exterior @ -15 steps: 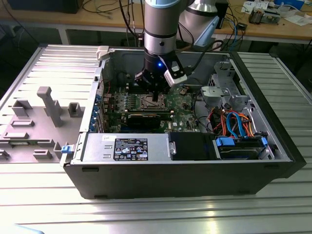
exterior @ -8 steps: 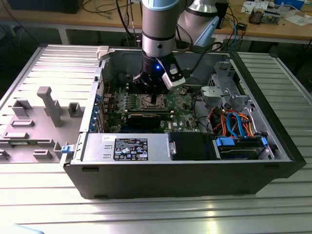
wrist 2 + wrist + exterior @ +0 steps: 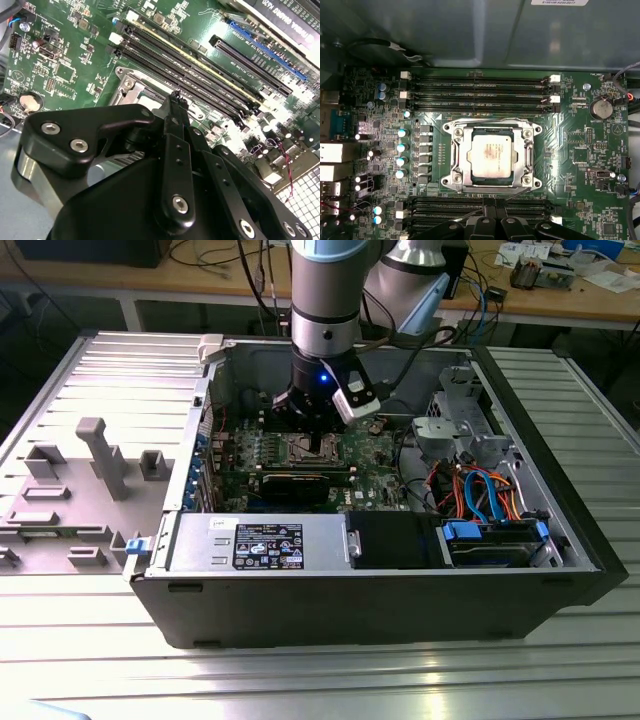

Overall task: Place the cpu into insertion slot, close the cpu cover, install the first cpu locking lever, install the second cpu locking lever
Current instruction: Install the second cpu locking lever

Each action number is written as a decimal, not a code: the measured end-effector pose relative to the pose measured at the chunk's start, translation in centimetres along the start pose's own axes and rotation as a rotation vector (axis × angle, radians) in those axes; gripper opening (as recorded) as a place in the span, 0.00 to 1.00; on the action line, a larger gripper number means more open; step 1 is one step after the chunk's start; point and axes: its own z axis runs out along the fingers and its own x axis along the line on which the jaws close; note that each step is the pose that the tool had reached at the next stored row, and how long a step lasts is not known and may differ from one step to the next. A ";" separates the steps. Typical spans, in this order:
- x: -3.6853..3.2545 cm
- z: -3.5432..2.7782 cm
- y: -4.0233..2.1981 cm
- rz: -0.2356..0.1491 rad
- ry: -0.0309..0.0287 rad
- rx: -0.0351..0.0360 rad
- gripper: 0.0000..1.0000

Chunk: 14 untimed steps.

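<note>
Gripper: black, hanging from the arm over the middle of the green board (image 3: 580, 150) inside the open computer case (image 3: 380, 610); in the second wrist view its fingers come together to a tip (image 3: 175, 100) with no gap showing, so it looks clenched and holds nothing. Gripper point in the first wrist view (image 3: 492, 212), in the exterior view (image 3: 318, 440).
Chip: the cpu (image 3: 490, 154) lies flat in the insertion slot (image 3: 470, 172), its grey metal top facing up, square to the socket.
Cover: the cpu cover (image 3: 492, 131) lies down around the chip, its cut-out framing the metal top.
Levers: thin wire levers (image 3: 520, 192) run along the socket's edges; whether they are latched is hard to tell.
Memory slots: long black slots (image 3: 480, 92) lie on both sides of the socket; the fingertips hang above the row nearer the gripper.
Case: stands on a ribbed metal table (image 3: 300, 680).
</note>
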 end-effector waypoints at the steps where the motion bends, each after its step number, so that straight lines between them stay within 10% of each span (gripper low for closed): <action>1: 0.00 0.00 0.00 0.000 0.0000 -0.0003 0.11; 14: 0.00 0.00 0.00 0.000 -0.0002 -0.0086 0.11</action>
